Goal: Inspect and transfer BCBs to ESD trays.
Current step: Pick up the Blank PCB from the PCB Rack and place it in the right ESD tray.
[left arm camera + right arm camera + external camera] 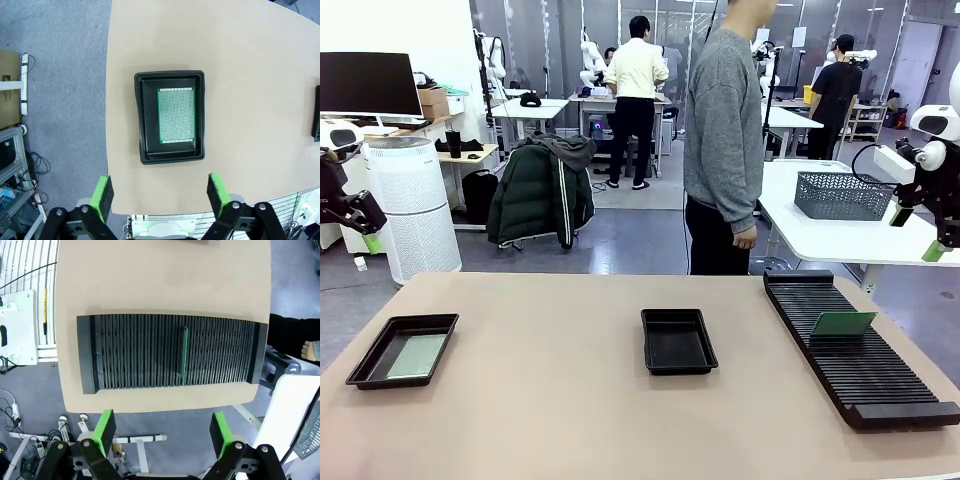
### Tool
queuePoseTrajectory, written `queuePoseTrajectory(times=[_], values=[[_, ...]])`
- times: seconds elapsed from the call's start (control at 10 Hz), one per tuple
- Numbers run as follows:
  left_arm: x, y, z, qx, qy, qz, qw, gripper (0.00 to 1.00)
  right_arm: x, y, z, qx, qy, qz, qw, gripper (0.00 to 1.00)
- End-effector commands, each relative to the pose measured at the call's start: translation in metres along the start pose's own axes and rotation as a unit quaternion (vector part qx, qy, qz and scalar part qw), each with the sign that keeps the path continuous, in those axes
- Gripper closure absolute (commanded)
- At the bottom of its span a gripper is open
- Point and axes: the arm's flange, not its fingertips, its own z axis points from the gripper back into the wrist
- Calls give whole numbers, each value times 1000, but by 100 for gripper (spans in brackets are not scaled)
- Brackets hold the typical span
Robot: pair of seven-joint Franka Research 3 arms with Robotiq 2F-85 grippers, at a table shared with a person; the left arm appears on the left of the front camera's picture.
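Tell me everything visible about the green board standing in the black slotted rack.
The green board is a thin, flat rectangle with a dark green face; no components can be made out on it. It stands on its long edge in one slot of the black ribbed rack, upright or nearly so, a little past the rack's middle toward the person's side. In the right wrist view it appears edge-on as a narrow green line running along the slots. Only the rack touches it.
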Motion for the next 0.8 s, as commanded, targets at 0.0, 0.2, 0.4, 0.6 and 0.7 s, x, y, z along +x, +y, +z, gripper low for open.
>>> queuePoseTrajectory(times=[0.0, 0.2, 0.4, 0.6, 0.7], values=[[0, 1, -1, 0, -1, -2, 1000, 0, 0, 0, 0, 0, 0, 0, 1000, 0], [0, 1, -1, 0, -1, -2, 1000, 0, -4, -11, -23, -11, -11, 10, 1000, 0], [0, 1, -1, 0, -1, -2, 1000, 0, -7, -14, -48, -16, -18, 18, 1000, 0], [0, 1, -1, 0, -1, -2, 1000, 0, -9, -13, -72, -22, -27, 27, 999, 0], [0, 1, -1, 0, -1, -2, 1000, 0, -7, -14, -86, -24, -31, 30, 999, 0]])
